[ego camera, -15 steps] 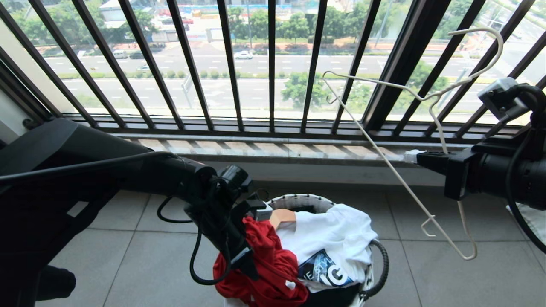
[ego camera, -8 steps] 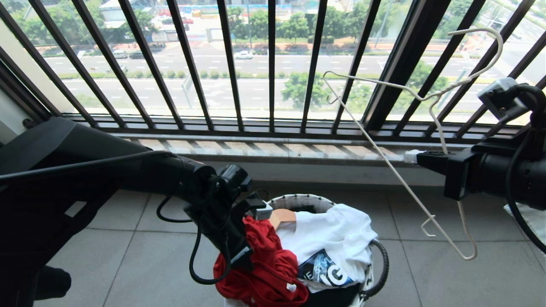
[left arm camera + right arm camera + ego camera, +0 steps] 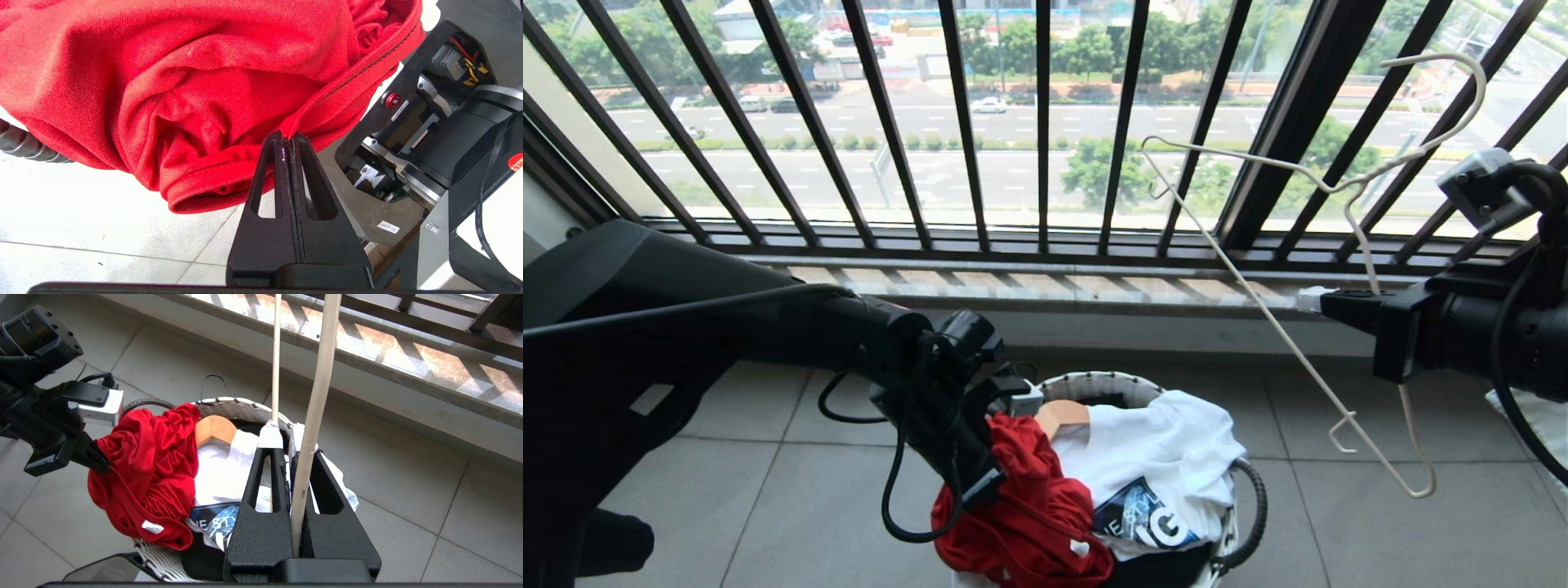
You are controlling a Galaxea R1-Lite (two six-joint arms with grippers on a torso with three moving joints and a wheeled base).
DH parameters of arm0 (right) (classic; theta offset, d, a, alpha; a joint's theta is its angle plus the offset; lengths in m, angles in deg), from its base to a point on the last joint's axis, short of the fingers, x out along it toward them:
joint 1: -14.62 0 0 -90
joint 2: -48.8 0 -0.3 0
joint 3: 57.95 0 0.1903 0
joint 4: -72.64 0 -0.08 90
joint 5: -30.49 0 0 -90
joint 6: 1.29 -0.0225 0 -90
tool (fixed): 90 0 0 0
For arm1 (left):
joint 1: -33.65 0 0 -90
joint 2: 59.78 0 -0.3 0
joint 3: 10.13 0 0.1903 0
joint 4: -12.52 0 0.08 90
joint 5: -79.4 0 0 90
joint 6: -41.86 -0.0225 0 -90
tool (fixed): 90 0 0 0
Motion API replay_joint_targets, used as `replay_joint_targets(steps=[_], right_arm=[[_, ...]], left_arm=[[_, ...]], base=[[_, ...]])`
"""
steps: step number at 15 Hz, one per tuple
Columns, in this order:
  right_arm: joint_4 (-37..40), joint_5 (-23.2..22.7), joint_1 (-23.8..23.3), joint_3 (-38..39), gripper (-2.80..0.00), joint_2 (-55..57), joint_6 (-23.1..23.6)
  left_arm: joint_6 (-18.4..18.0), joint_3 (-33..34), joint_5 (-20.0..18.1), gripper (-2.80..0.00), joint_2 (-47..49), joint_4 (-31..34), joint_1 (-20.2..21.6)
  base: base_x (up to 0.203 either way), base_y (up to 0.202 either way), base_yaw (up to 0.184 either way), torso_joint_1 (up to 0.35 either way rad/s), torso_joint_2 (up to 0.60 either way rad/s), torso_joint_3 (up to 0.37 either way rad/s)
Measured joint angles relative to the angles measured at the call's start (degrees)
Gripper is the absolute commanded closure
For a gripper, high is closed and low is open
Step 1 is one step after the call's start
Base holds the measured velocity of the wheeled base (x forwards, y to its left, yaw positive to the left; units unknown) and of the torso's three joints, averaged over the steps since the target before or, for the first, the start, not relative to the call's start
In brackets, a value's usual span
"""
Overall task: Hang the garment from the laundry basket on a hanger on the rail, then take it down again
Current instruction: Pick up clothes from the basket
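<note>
Left gripper [image 3: 287, 143] jaws now clamped on hem of crumpled red T-shirt [image 3: 1029, 514], draped over rim of round white woven basket [image 3: 1094, 380]. Right gripper [image 3: 291, 447] jaws pinch pale wire hanger [image 3: 1307, 245], up to the right.

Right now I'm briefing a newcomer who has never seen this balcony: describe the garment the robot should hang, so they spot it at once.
Below the black barred window stands a round laundry basket on the tiled floor. The garment spills over its left edge, pinched at a hem by the shut left gripper. It is the only red piece; the T-shirt beside it is white.
</note>
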Motion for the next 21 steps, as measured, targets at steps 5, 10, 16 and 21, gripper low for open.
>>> replay_joint_targets(steps=[5, 10, 16, 21], right_arm=[[0.0, 0.0, 0.0, 0.0, 0.0, 0.0, 0.0], [0.0, 0.0, 0.0, 0.0, 0.0, 0.0, 0.0], [0.0, 0.0, 0.0, 0.0, 0.0, 0.0, 0.0], [0.0, 0.0, -0.1, -0.1, 0.0, -0.1, 0.0]], left_arm=[[1.3, -1.3, 0.2, 0.0, -2.2, -0.1, 1.8], [3.1, -2.2, 7.0, 0.0, -6.0, -0.1, 3.0], [10.5, -1.4, 15.6, 0.0, -10.7, -2.3, -2.0], [12.5, 7.2, 20.1, 0.0, -18.5, -15.7, -7.3]], base=[[0.0, 0.0, 0.0, 0.0, 0.0, 0.0], [0.0, 0.0, 0.0, 0.0, 0.0, 0.0], [0.0, 0.0, 0.0, 0.0, 0.0, 0.0], [0.0, 0.0, 0.0, 0.0, 0.0, 0.0]])
